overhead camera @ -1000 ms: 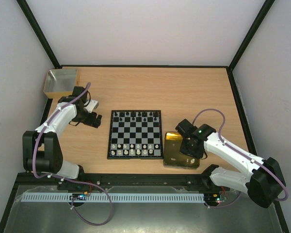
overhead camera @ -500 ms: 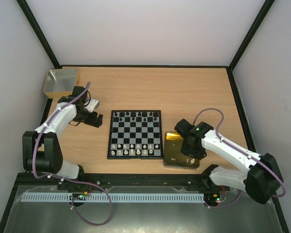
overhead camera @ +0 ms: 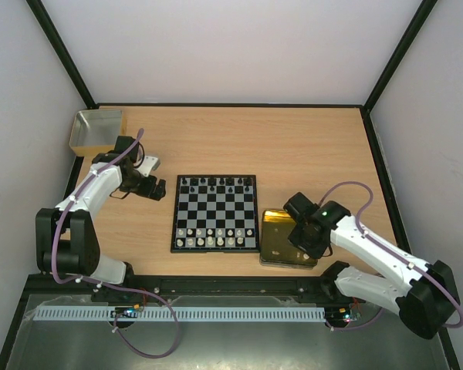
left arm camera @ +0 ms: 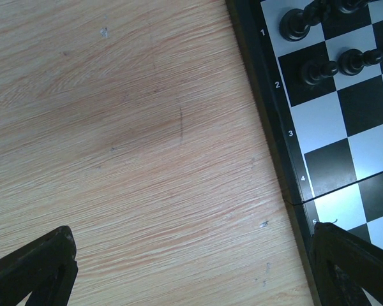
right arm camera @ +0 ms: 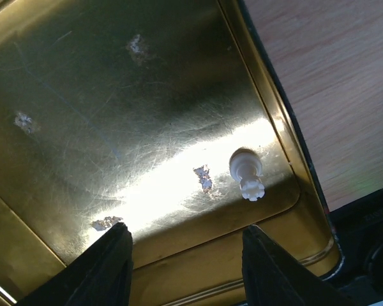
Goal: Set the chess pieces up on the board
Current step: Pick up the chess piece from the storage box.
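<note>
Right pincer (right arm camera: pixel 185 271) hangs over the shiny gold rectangular metal tray (right arm camera: pixel 102 115). Its jaws are roughly half open with nothing between them. One tiny white plastic chess piece (right arm camera: pixel 247 173) stands upright on the tray floor, ahead of the tips and offset toward the right-hand finger (right arm camera: pixel 277 268), close to the tray's rounded corner.

I judge the step to be picking up this piece. I want to nudge the pincer forward and a little right so the piece sits midway between the jaws. Then I have them close across its narrow stem. I go low, tips almost on the metal, and close slowly, since the piece is round and likely to tip or squirt out. Risk: the right finger clips the tray wall.

The small black-and-white chequered chessboard (overhead camera: pixel 216 210) sits to the pincer's left, with the black pieces (overhead camera: pixel 216 183) along its far side and the white pieces (overhead camera: pixel 216 237) along its near side. I cannot tell which square is free.

Left pincer (left arm camera: pixel 191 277) is fully spread and empty over the bare wooden table (left arm camera: pixel 127 140), with the board's border just beside one fingertip. I leave it parked.
</note>
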`<action>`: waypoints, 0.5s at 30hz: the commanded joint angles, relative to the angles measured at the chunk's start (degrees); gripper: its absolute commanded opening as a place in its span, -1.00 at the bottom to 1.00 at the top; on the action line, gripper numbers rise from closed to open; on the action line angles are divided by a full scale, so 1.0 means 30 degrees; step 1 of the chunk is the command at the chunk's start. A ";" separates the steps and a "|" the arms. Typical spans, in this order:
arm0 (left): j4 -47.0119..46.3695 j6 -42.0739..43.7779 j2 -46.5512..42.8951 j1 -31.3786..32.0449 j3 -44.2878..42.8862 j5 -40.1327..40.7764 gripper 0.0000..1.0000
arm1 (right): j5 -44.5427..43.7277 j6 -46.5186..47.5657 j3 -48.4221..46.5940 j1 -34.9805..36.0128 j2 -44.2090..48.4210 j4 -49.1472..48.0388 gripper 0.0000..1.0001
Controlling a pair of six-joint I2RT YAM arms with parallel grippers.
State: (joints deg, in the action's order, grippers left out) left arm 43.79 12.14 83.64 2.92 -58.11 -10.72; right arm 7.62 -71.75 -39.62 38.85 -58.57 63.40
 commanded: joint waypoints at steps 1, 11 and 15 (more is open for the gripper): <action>-0.0040 -0.0130 0.0008 -0.0094 0.0267 -0.0534 0.98 | -0.0618 -0.2441 0.0912 -0.0060 0.1035 0.0228 -0.10; -0.0062 -0.0075 0.0320 -0.0088 0.0326 -0.0753 0.98 | -0.0607 -0.3279 0.2632 -0.0063 0.2230 0.0395 -0.09; -0.0146 -0.0170 0.0334 -0.0085 0.0364 -0.0821 0.98 | -0.1139 -0.3361 0.2750 -0.0071 0.2120 0.0183 -0.10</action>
State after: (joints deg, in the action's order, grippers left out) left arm 43.53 12.14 84.01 2.92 -58.04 -12.10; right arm 7.31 -79.99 -32.36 38.85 -52.49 63.24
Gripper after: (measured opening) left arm 0.991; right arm 0.453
